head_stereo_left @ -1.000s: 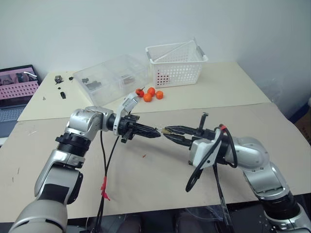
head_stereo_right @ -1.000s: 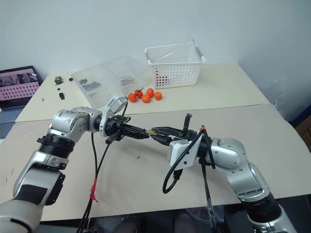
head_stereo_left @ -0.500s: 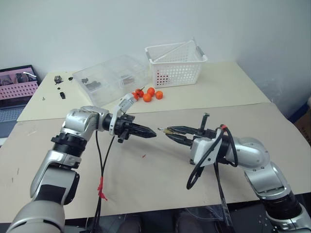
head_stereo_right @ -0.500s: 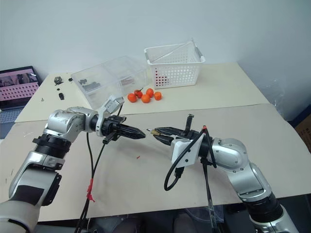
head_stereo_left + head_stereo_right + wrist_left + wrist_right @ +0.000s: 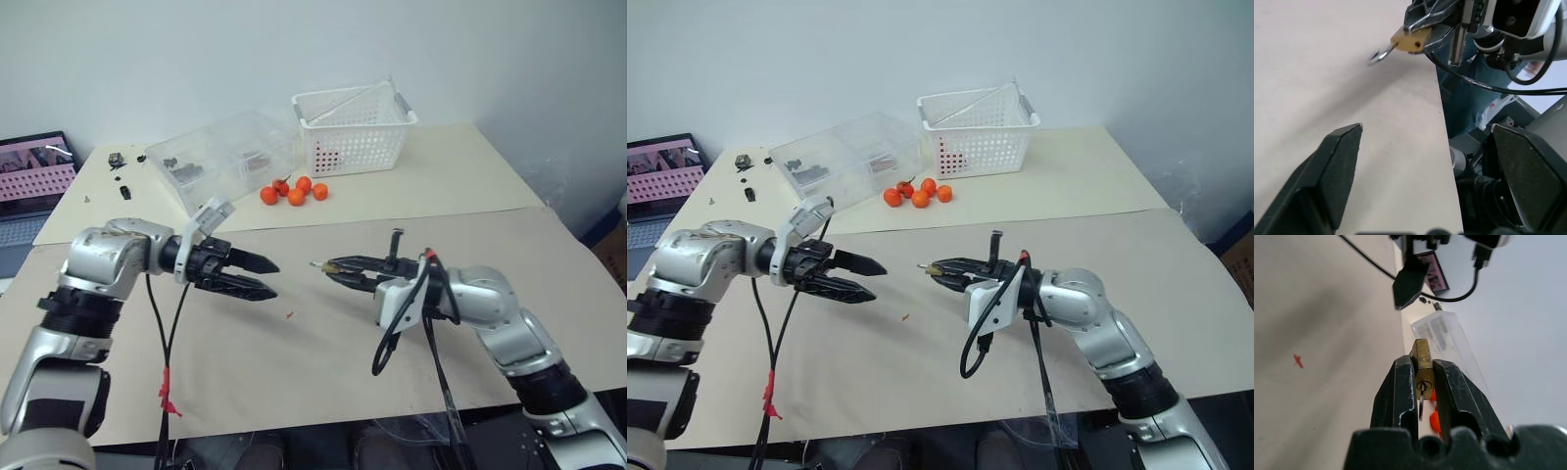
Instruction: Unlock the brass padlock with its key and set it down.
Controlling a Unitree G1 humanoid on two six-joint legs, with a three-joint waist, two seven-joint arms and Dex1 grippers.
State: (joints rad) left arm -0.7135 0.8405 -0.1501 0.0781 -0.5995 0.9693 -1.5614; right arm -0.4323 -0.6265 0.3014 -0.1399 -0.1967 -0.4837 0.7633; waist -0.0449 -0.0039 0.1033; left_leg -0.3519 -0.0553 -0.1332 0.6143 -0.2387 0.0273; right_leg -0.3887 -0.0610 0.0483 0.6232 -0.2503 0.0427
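The brass padlock (image 5: pixel 1422 352) is small and yellow, and my right gripper (image 5: pixel 329 266) is shut on its body above the middle of the table. In the left wrist view the brass padlock (image 5: pixel 1411 41) shows its silvery shackle (image 5: pixel 1379 53) sticking out as an open hook. A thin metal piece, seemingly the key (image 5: pixel 1421 401), hangs from the keyhole between the right fingers. Off to the left, a hand's width from the padlock, my left gripper (image 5: pixel 266 278) stands wide open and holds nothing.
At the back stand a white slotted basket (image 5: pixel 358 127) and a clear plastic box (image 5: pixel 220 157), with several orange fruits (image 5: pixel 294 189) in front of them. A laptop screen (image 5: pixel 34 166) is at the far left. Black cables hang from both wrists. The beige table (image 5: pixel 323 343) lies below the grippers.
My left gripper has let go at the padlock, opened wide and drawn away to the left. The right gripper keeps the padlock and has barely moved.
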